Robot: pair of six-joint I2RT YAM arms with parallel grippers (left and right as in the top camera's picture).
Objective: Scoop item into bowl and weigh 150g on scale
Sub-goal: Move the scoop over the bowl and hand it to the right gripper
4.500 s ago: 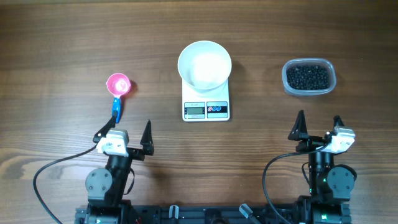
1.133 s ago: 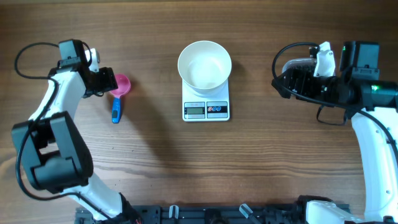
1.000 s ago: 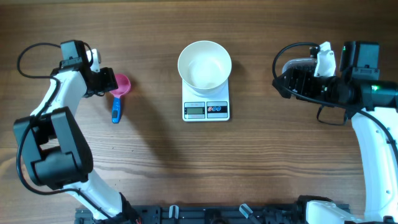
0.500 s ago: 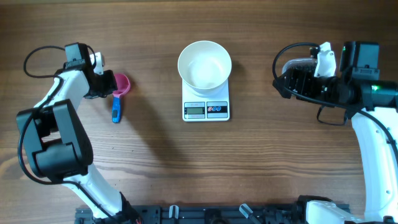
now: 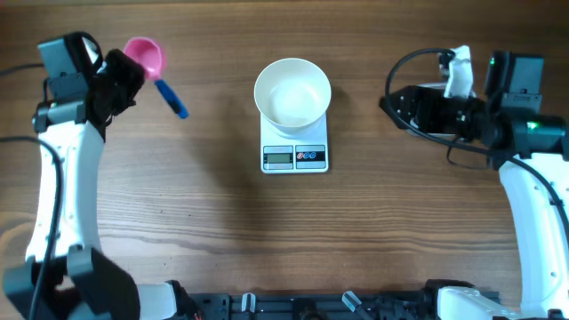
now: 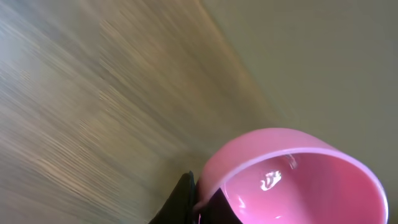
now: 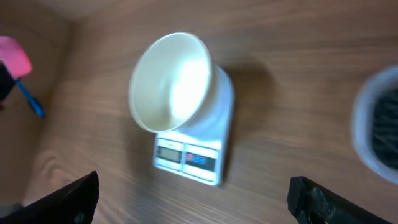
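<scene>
Left gripper (image 5: pixel 123 73): I held the pink scoop (image 5: pixel 146 56) clamped, upper left.
Right gripper (image 5: pixel 392 107): jaws wide, upper right.
Bowl (image 5: pixel 292 92): sat on scale (image 5: pixel 294 157), top centre.
Beads (image 7: pixel 387 118): lay in tub (image 7: pixel 364 118), right edge.

A: Any digits or lettering on the scale (image 5: pixel 294 147)?
B: None I can read. Its grey display (image 5: pixel 278 159) is too small and blurred, and so are the marks at its buttons (image 5: pixel 310 157). Nothing else carries legible text.
</scene>
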